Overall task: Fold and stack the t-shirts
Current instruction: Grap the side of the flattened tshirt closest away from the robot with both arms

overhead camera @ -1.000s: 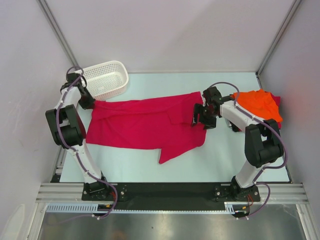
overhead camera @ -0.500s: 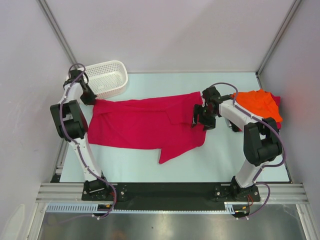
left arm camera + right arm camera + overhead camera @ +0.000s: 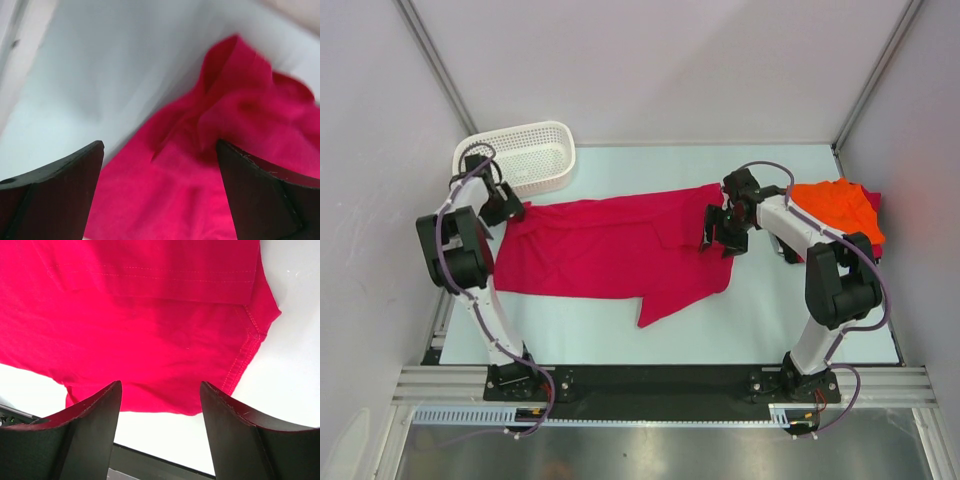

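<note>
The left gripper (image 3: 160,150) stands with its jaws wide apart and nothing between them. It sits just above the far left corner of the crimson cloth short-sleeved t-shirt (image 3: 610,245), where the cloth is bunched into a small raised fold. The left wrist view is blurred, so I cannot tell whether the fingers touch the cloth.

The right gripper (image 3: 161,387) is also parted, somewhat less widely, and grips nothing. It hangs over the shirt's right end, where a stitched hem curves down to the pale bench (image 3: 770,310).

The crimson shirt lies spread flat across the middle of the bench, reaching from one gripper to the other. A flap points toward the near edge, right of centre.

Just beyond the left gripper, in the far left corner, stands a white plastic mesh basket (image 3: 560,150). At the right edge lies a crumpled bright orange cloth t-shirt (image 3: 835,208), near the right arm. A sliver of crimson cloth (image 3: 876,203) shows at its right side.
</note>
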You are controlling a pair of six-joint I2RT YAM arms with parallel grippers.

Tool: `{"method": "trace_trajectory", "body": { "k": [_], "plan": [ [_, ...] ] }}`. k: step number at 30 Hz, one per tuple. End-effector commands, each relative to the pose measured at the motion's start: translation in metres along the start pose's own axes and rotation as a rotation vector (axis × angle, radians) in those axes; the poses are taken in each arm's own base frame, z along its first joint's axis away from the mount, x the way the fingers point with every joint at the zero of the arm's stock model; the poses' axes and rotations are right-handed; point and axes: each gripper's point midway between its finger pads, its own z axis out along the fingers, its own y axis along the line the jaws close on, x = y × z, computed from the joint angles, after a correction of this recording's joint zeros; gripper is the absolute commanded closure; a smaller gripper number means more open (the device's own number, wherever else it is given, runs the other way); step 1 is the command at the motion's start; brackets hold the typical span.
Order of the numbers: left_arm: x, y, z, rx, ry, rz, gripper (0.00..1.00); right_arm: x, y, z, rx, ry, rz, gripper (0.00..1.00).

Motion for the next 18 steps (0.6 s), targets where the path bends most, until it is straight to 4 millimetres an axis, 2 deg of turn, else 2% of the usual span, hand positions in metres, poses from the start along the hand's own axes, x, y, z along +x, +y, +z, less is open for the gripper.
{"method": "trace_trajectory", "body": {
  "k": [1,2,3,6,8,9,11,12,15,18],
  "plan": [
    [-0.03,0.012,-0.088,0.026,-0.247,-0.058,0.01,-0.001,0.008,-0.008,-0.019,-0.008,-0.018,0.31],
    [-0.026,0.016,-0.095,0.028,-0.257,-0.061,0.0,0.001,0.009,-0.007,-0.02,-0.006,-0.019,0.31],
    [-0.024,0.019,-0.112,0.04,-0.291,-0.067,0.0,0.001,0.009,-0.008,-0.022,-0.006,-0.018,0.31],
    [0.013,0.035,-0.112,0.035,-0.265,-0.062,0.0,0.004,0.009,-0.007,-0.024,-0.001,-0.02,0.31],
    [0.031,0.041,-0.109,0.031,-0.236,-0.046,0.0,0.006,0.009,-0.006,-0.026,0.005,-0.025,0.31],
    [0.052,0.046,-0.1,0.021,-0.185,-0.039,0.0,0.007,0.009,-0.005,-0.026,0.011,-0.028,0.31],
    [0.077,0.048,-0.093,0.043,-0.113,-0.039,0.0,0.007,0.009,-0.003,-0.025,0.015,-0.033,0.31],
    [0.099,0.054,-0.086,0.023,-0.049,-0.037,0.01,0.007,0.009,-0.003,-0.027,0.019,-0.034,0.31],
    [0.129,0.06,-0.076,0.026,0.025,-0.064,0.06,0.005,0.011,-0.002,-0.031,0.02,-0.04,0.31],
    [0.138,0.064,-0.077,0.019,0.023,-0.081,0.06,0.004,0.013,-0.002,-0.035,0.021,-0.049,0.31]
  ]
}}
